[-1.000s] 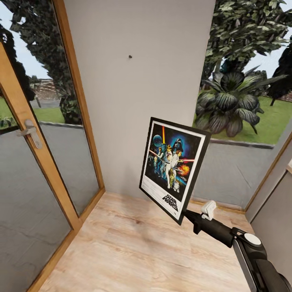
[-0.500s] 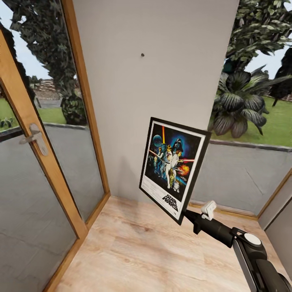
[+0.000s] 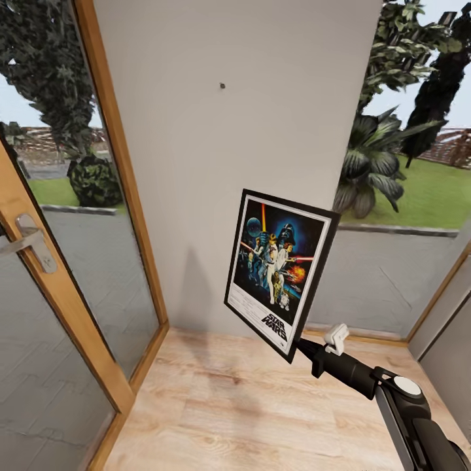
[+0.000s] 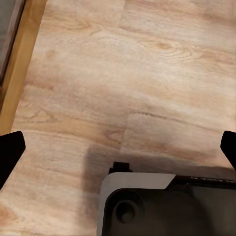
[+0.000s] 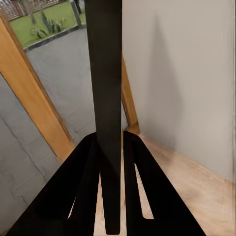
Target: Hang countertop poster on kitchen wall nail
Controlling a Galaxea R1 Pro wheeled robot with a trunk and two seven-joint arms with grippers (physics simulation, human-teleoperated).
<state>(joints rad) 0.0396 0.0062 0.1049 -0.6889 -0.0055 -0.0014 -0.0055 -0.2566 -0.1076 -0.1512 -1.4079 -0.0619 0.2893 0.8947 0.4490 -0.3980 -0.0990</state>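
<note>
Poster (image 3: 280, 271): stiff, light, we judge; right gripper (image 3: 302, 345) fingers (image 5: 91, 167) pinch its 5 o'clock corner; wall nail (image 3: 222, 85) at 11 o'clock.

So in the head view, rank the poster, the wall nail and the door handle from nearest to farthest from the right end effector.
1. Poster: clamped in the right end effector at its lower corner.
2. Wall nail: high on the grey wall, up and left of the poster.
3. Door handle: far left, on the wood-framed glass door, a little farther than the nail.
</note>
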